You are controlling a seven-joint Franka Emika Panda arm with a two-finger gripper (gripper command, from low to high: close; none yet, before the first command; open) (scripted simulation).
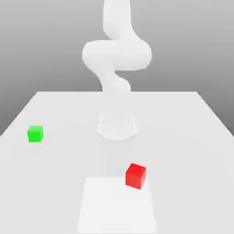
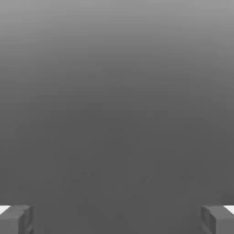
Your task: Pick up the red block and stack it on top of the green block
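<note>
The red block (image 1: 135, 176) sits on the white table (image 1: 183, 137) toward the front, slightly to the exterior view's right of centre. Far off on the exterior view's left rests the green block (image 1: 35, 133), nearer the table's side edge. The white arm (image 1: 116, 55) rises from its base and curls upward past the picture's upper edge. In the hand view my gripper (image 2: 117, 219) is open: its two grey fingertips (image 2: 16, 219) stand wide apart with nothing between them, facing a plain grey backdrop.
The arm's round base (image 1: 117, 125) stands mid-table between and behind the two blocks. A paler square patch (image 1: 116, 205) marks the table's front, just beside the red block. The table's far edge (image 1: 117, 93) runs behind the base.
</note>
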